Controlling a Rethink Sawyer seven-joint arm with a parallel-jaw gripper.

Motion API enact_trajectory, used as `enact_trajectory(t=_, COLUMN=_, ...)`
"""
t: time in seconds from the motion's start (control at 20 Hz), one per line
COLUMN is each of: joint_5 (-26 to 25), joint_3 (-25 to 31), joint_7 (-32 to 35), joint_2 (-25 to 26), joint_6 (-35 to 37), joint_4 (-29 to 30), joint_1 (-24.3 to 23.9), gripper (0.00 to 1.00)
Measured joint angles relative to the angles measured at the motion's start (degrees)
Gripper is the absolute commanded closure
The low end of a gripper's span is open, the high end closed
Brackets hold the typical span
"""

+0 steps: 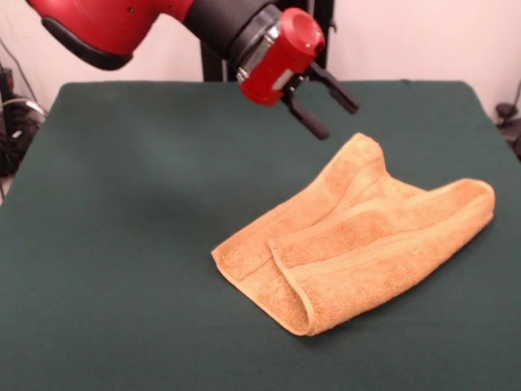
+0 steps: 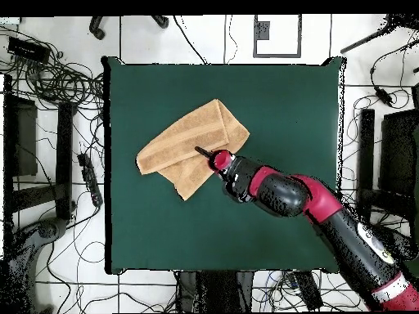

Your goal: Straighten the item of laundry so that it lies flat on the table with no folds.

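Dark green felt covered the table (image 1: 122, 244) you were working over, a wide rectangle far larger than the towel (image 1: 358, 240) lying on it. That towel was orange-tan terry, looped and nubbly, with a flat woven band and hemmed edges showing along its near side. It was not flat: you could see it doubled over itself, one layer folded across another, with a rounded fold at the corner nearest the front camera and a raised peak at the end toward the robot.

From above, the towel (image 2: 191, 148) lay somewhat off the table's middle, angled, with broad bare felt around it on every side and the table (image 2: 278, 98) edges well apart from it. Cables and dark equipment cluttered the pale floor beyond those edges.

Your gripper (image 1: 319, 104) hung in the air just beyond the towel's raised end, apart from the cloth. Its two black fingers (image 1: 309, 120) stood spread, with nothing between them. Overhead, the gripper (image 2: 204, 152) appeared over the towel's robot-side edge.
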Motion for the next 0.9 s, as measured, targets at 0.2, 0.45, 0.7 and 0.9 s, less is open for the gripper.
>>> enact_trajectory(t=0.2, joint_5=-2.52, joint_3=-0.01, joint_7=0.00, joint_2=0.80, joint_6=0.00, joint_4=-0.62, joint_1=0.41, gripper=0.00)
enact_trajectory(t=0.45, joint_5=-6.03, joint_3=-0.59, joint_7=0.00, joint_2=2.25, joint_6=0.00, joint_4=-1.68, joint_1=0.10, gripper=0.00)
enact_trajectory(t=0.7, joint_5=-10.34, joint_3=-1.97, joint_7=-0.01, joint_2=3.53, joint_6=0.04, joint_4=-2.87, joint_1=-0.38, gripper=0.00)
enact_trajectory(t=0.9, joint_5=-13.69, joint_3=-3.89, joint_7=-0.01, joint_2=2.36, joint_6=0.70, joint_4=-3.39, joint_1=-0.03, gripper=0.00)
